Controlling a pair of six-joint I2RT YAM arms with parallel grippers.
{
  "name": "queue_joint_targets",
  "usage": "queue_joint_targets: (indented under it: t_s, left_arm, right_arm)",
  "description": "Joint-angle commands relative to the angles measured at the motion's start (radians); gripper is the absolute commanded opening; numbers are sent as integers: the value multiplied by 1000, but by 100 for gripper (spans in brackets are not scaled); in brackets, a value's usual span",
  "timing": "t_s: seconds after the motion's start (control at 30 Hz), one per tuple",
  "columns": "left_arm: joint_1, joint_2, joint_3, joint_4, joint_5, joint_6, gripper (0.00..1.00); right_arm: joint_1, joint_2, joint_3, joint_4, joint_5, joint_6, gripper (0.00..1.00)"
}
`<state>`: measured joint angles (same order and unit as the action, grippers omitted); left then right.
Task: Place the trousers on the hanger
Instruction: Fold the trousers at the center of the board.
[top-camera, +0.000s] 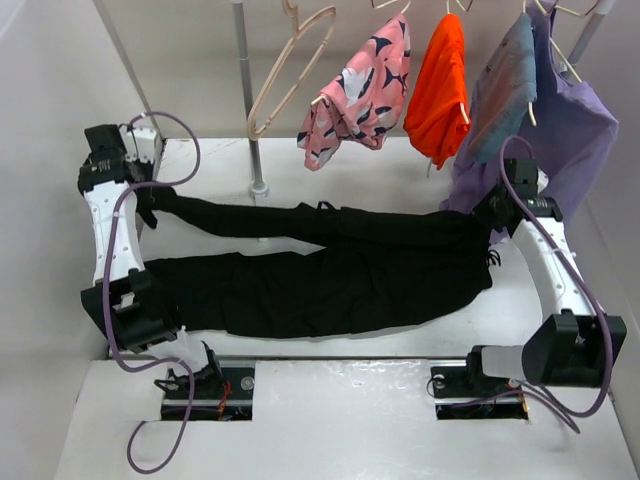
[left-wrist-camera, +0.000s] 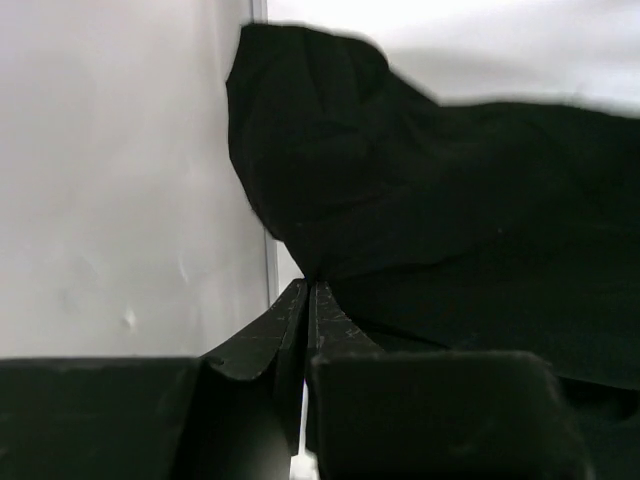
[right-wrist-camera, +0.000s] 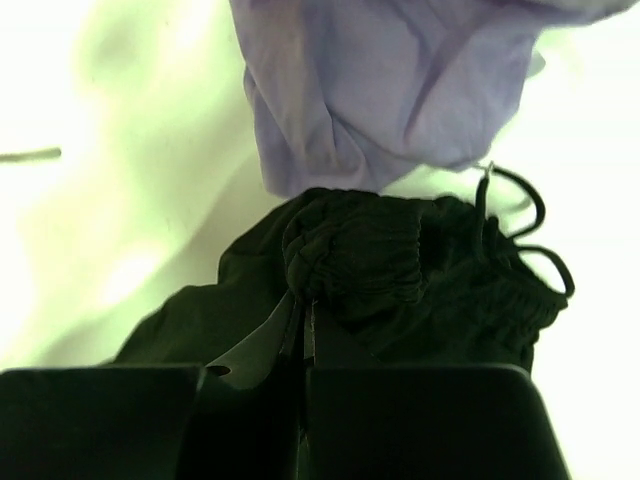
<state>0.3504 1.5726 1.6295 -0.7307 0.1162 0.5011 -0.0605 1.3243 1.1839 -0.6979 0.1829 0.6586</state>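
The black trousers (top-camera: 330, 270) lie spread across the table, legs to the left and waistband to the right. My left gripper (top-camera: 152, 205) is shut on the end of the far leg; in the left wrist view its tips (left-wrist-camera: 308, 287) pinch the dark cloth (left-wrist-camera: 450, 220), which rises above them. At the waistband, my right gripper (top-camera: 490, 228) is shut on the gathered elastic edge (right-wrist-camera: 360, 250), its fingertips (right-wrist-camera: 308, 305) closed on a fold, with the drawstring (right-wrist-camera: 530, 240) loose to the right. The pale wooden hanger (top-camera: 295, 65) hangs bare from the rail at the back.
A pink patterned garment (top-camera: 360, 95), an orange one (top-camera: 440, 90) and a purple one (top-camera: 565, 130) hang on the rail at the back right. A grey pole (top-camera: 248, 100) stands behind the trousers. A wall closes the left side.
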Motion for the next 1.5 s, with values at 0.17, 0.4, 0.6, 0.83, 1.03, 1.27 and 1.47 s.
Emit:
queue_joint_targets:
  t_s: [0.17,0.4,0.6,0.83,1.03,1.27,1.47]
  left_arm:
    - [21,-89,-212,73,-167,123,0]
    - [33,-10,59,-125,-225,137,0]
    - [90,-235,-340,-153,-419,275,0]
    - [110,-306,-686,-65,-374,281,0]
    - [131,-200,-611,-55,-374,241,0]
    - [140,-259,-504,-127,-429,283,0]
    - [140,-333,-607,-162,-457,312,6]
  right_arm:
    - [-22,-79,-72,23,-59,-43,0]
    - [-35,-100,36,-40,-92,-68,0]
    - [-44,-345,-249,-68,-200,70,0]
    - [-82,-432,-469,-8,-243,145,0]
    - [-114,-382,-419,-8,-198,112,0]
    - [-157,-416,-339,-61,-189,69,0]
    - [-167,-500,-413,-101,-207,150,16]
